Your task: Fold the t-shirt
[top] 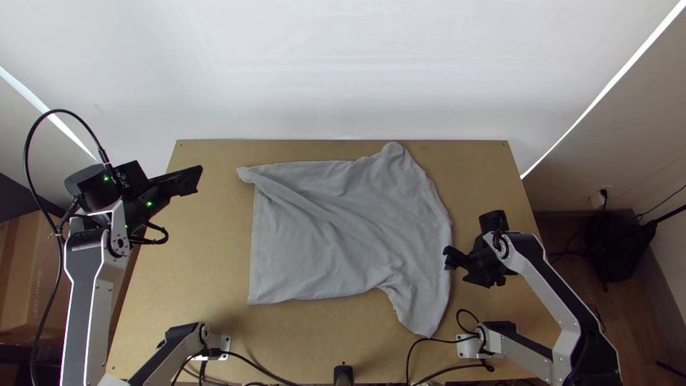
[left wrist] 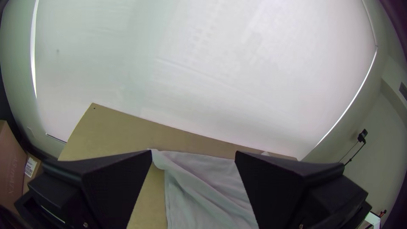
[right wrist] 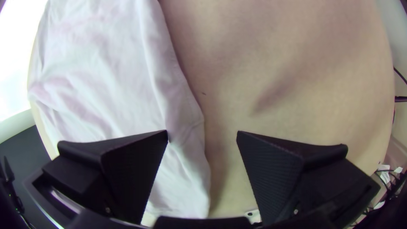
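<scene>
T-shirt [top: 336,229] seemingly points right, long axis across the table [top: 193,286]; left gripper [top: 196,180] and right gripper [top: 468,271] gape empty.

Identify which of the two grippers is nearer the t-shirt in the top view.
The right gripper: its fingers reach the t-shirt's edge there, whereas a strip of bare table shows between the left gripper and the t-shirt.

Looks like a robotics lab here: my arm bases [top: 469,347] sit on this wooden table [top: 204,236], cables [top: 263,369] trailing near, white backdrop [top: 343,71] far.
</scene>
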